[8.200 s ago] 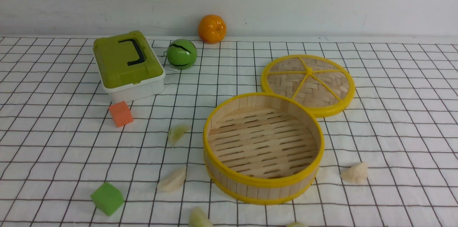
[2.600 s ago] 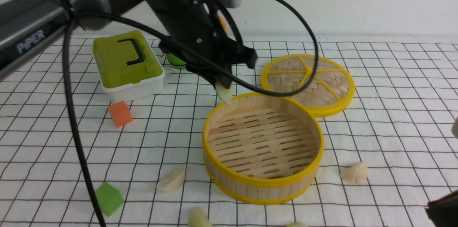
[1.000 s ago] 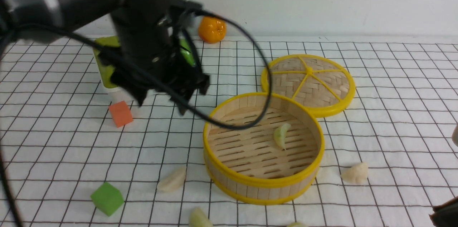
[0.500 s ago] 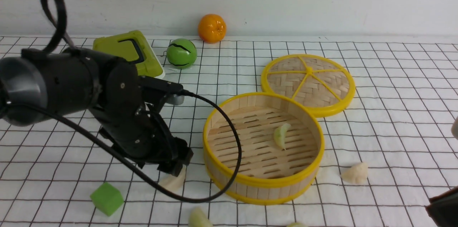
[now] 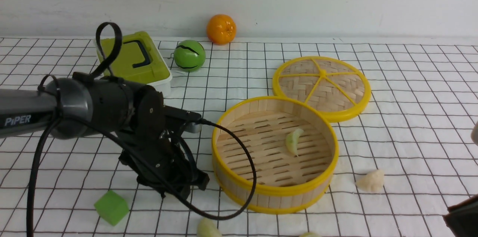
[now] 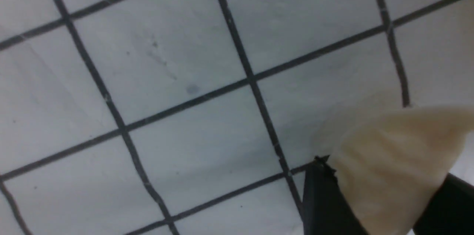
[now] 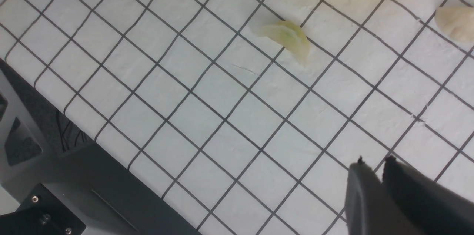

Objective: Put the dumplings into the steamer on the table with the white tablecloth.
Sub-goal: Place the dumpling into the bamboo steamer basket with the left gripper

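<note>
The steamer (image 5: pixel 274 196), round bamboo with yellow rims, is standing upright and uncovered just right of the left hand (image 5: pixel 182 189), on the white tablecloth (image 5: pixel 410 125). A pale green dumpling (image 5: pixel 293 141) is lying on its slatted floor, further right of the hand. A cream dumpling (image 6: pixel 389 161) is sitting between the hand's fingers (image 6: pixel 322 201), touching both. A second green dumpling (image 5: pixel 207 228) is lying just robot-side of the hand. A third green dumpling (image 7: pixel 287 39) is lying further right along that edge. A pleated cream dumpling (image 5: pixel 370 181) is resting beyond the steamer, well right of the hand.
</note>
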Motion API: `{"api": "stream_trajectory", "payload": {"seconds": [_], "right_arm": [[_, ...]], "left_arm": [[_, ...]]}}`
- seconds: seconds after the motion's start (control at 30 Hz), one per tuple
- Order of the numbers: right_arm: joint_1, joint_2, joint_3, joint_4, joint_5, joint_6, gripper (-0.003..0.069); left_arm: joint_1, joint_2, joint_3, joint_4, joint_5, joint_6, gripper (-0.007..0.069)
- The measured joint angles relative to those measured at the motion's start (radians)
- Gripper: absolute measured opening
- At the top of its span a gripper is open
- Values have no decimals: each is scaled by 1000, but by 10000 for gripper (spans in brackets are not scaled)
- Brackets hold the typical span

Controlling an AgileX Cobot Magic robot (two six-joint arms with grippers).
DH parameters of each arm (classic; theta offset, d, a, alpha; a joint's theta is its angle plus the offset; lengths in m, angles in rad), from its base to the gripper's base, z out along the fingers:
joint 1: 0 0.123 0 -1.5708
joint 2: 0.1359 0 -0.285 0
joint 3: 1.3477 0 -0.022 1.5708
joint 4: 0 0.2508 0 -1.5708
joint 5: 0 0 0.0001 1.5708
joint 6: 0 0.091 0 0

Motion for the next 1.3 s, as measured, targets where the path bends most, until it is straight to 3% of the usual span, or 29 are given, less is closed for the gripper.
{"api": "stream_trajectory", "payload": {"seconds": [0.17, 0.3, 0.43, 0.6, 0.9, 1.3], "right_arm": [[0, 0, 0, 0, 0, 0, 78], [0, 0, 0, 3, -3, 0, 83], [0, 0, 0, 3, -9, 0, 83], [0, 0, 0, 3, -11, 0, 83], [0, 0, 0, 3, 22, 0, 88], [0, 0, 0, 3, 22, -8, 93]], "left_arm": [[0, -78, -72, -41, 80, 0, 286], [-8, -164, -235, -208, 155, 0, 286], [-69, -156, -358, -271, 159, 8, 286], [-151, -37, -471, -283, 139, 8, 286], [-157, 189, -498, -260, 39, 7, 286], [-176, 285, -498, -213, -44, 7, 311]]}}
